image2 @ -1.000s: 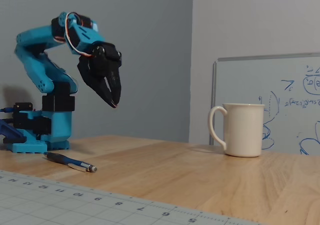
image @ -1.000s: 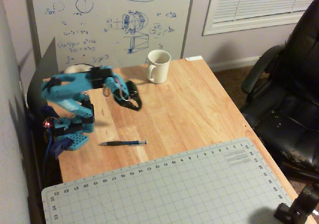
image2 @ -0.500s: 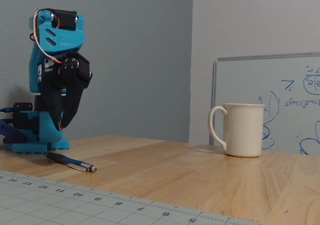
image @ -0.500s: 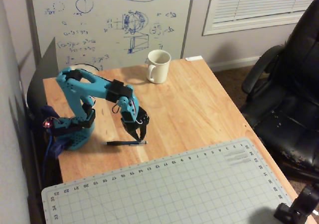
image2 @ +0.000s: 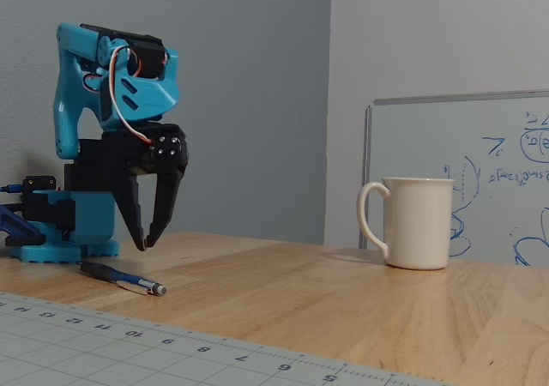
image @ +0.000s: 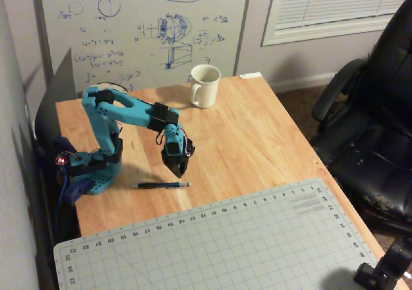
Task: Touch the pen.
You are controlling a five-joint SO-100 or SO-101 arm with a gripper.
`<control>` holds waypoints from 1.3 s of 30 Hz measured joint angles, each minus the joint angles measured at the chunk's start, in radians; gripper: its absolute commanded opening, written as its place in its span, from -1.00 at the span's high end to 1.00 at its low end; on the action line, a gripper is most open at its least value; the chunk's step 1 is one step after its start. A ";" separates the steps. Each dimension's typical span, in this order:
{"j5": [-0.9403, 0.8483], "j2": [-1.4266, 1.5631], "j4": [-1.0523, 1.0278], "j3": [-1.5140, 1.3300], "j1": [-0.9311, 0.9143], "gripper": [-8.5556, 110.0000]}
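The pen point(image: 159, 185) is thin and dark with a silvery tip, and it lies flat on the wooden table near the arm's base. It also shows in the low fixed view, pen point(image2: 120, 278). My blue arm reaches out and bends down, so that the black gripper point(image: 178, 173) points at the table just beyond the pen's tip end. From the low side the gripper point(image2: 147, 244) hangs a little above the wood, behind the pen and apart from it. Its fingertips meet, with a narrow gap higher up and nothing held.
A white mug point(image: 205, 86) stands at the far table edge, also seen as the mug point(image2: 415, 222) to the right. A grey cutting mat point(image: 225, 245) covers the near table. A whiteboard point(image: 141, 26) leans behind, and a black office chair point(image: 376, 116) stands to the right.
Over the last second the arm swung out from its raised pose and lowered towards the pen. In the last half second the gripper turned to point straight down. The pen has not moved.
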State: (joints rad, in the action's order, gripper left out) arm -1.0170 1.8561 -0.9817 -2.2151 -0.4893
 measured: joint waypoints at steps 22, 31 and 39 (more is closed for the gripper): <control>0.000 -0.137 0.000 0.002 0.000 0.85; 0.000 -0.137 0.000 0.002 0.002 0.85; 0.000 -0.149 0.000 0.002 0.002 0.85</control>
State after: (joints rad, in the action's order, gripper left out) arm -1.0170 1.7073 -0.9817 -2.2135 -0.4878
